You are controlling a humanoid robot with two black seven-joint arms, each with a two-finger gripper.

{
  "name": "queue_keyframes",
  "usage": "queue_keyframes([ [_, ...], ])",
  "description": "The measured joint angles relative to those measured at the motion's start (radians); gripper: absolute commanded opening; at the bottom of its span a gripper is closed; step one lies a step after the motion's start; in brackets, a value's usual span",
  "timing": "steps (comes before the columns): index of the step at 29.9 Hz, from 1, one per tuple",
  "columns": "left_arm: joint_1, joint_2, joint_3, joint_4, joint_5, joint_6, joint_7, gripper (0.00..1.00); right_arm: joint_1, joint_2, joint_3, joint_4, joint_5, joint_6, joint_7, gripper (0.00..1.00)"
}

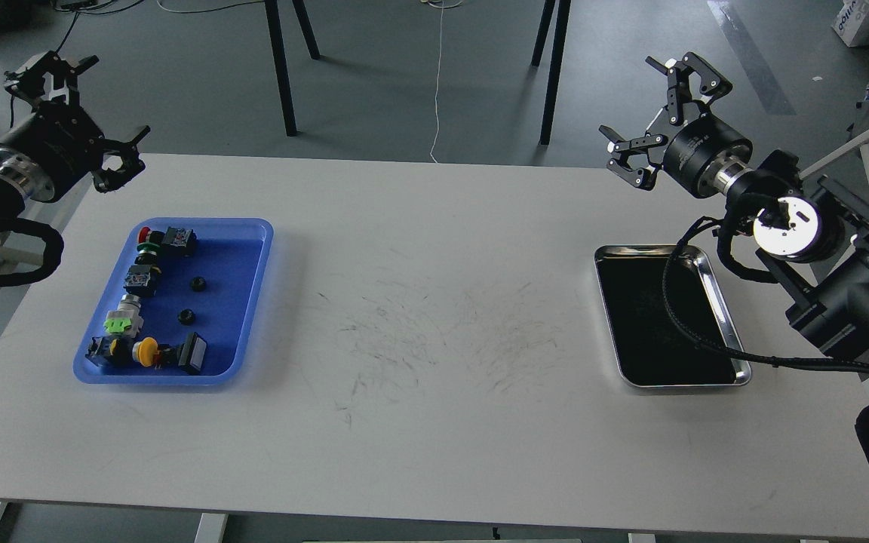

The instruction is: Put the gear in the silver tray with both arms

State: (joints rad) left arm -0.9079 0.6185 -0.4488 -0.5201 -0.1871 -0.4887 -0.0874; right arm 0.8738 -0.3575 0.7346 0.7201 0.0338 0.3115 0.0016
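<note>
Hovering off the desk's far corners, both black claw end effectors are spread open and hold nothing: the left end effector point(76, 105) at ten o'clock, the right end effector point(661, 124) at two o'clock. The shiny rectangular silver tray point(712, 283) lies bare at three o'clock. The blue plastic tray point(257, 249) at nine o'clock carries push-button parts and two small black round pieces point(198, 283), possibly the gear. Picking has not begun; next, the left arm must descend there.

Both arms are raised at the far corners of the surface point(419, 302). The left claw point(76, 113) and right claw point(657, 113) each gape wide, holding nothing.
</note>
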Motion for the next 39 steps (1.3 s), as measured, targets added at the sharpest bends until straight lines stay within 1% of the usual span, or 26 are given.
queue_keyframes([
  [6,0.000,0.001,0.006,0.000,0.000,0.000,-0.006,0.99,-0.002,-0.006,-0.003,0.003,0.000,0.001,0.000,0.99],
  [14,0.000,0.006,0.011,-0.002,0.001,0.000,0.012,0.99,-0.004,-0.006,-0.009,0.005,0.000,0.002,0.000,0.99],
  [19,0.002,0.025,0.011,-0.033,0.001,0.000,0.008,0.99,-0.007,-0.008,-0.009,0.008,0.000,0.003,-0.001,0.99],
  [24,0.003,0.039,0.059,-0.072,0.009,0.000,0.004,0.99,-0.009,-0.010,-0.010,0.009,0.000,0.004,-0.002,0.99],
  [28,0.003,0.045,0.068,-0.095,0.015,0.000,0.000,0.99,-0.011,-0.010,-0.011,0.011,0.000,0.004,-0.002,0.99],
  [39,0.002,0.085,0.074,-0.118,0.017,0.000,0.005,0.99,-0.024,-0.010,-0.011,0.015,0.000,0.009,-0.002,0.99],
])
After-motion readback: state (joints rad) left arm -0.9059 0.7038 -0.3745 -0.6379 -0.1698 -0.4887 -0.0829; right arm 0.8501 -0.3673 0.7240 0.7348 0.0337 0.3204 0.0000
